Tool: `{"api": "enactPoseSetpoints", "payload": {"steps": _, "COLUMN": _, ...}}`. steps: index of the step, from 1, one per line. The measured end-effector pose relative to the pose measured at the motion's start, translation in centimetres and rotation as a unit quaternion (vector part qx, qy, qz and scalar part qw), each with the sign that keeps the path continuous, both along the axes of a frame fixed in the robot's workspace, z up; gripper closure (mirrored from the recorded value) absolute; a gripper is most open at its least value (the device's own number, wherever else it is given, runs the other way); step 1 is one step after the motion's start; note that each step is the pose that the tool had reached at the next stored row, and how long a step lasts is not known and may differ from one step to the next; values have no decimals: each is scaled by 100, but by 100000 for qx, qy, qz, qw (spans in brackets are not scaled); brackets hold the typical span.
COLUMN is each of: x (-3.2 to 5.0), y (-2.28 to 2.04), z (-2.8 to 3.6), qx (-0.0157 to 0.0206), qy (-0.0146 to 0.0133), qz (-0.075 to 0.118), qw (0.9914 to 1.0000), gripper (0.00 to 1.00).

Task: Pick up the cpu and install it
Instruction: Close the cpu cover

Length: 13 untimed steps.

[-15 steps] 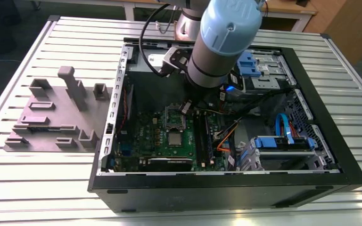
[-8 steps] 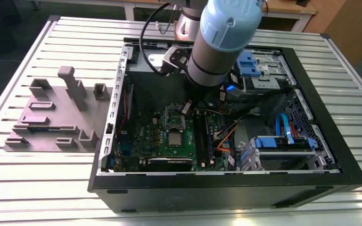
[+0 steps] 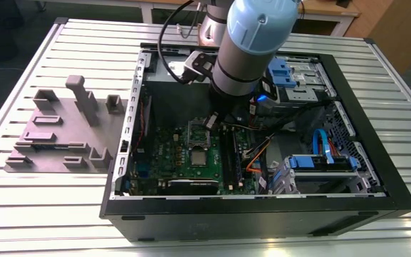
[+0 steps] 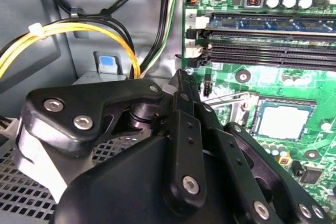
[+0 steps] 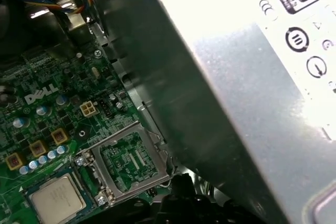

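The cpu (image 4: 283, 120) is seen seated in its socket, whose load frame (image 5: 128, 166) is hinged up. The gripper (image 4: 181, 77) is poised beside it; its fingers appear pinched together, holding nothing.

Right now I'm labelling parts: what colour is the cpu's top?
Silver-grey, clearest on the cpu in the second wrist view.

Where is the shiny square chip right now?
The cpu lies flat on the green motherboard inside the open computer case, just in front of the raised socket frame. The tool hovers nearby, beside it.
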<state>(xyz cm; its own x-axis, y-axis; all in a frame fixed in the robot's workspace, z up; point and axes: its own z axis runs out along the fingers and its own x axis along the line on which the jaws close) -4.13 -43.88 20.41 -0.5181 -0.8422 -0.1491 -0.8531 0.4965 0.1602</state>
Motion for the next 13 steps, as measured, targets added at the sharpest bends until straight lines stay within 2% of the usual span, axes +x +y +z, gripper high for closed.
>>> {"api": "enactPoseSetpoints", "payload": {"steps": 4, "x": -3, "y": -1, "z": 4, "qx": -1401, "qy": -2, "qz": 8, "qw": 99990, "gripper": 90}}
{"api": "enactPoseSetpoints", "payload": {"steps": 5, "x": -4, "y": -1, "z": 7, "qx": -1574, "qy": 5, "qz": 9, "qw": 99988, "gripper": 90}}
{"api": "enactPoseSetpoints", "payload": {"steps": 13, "x": -8, "y": -1, "z": 74, "qx": -1634, "qy": 8, "qz": 6, "qw": 99987, "gripper": 90}}
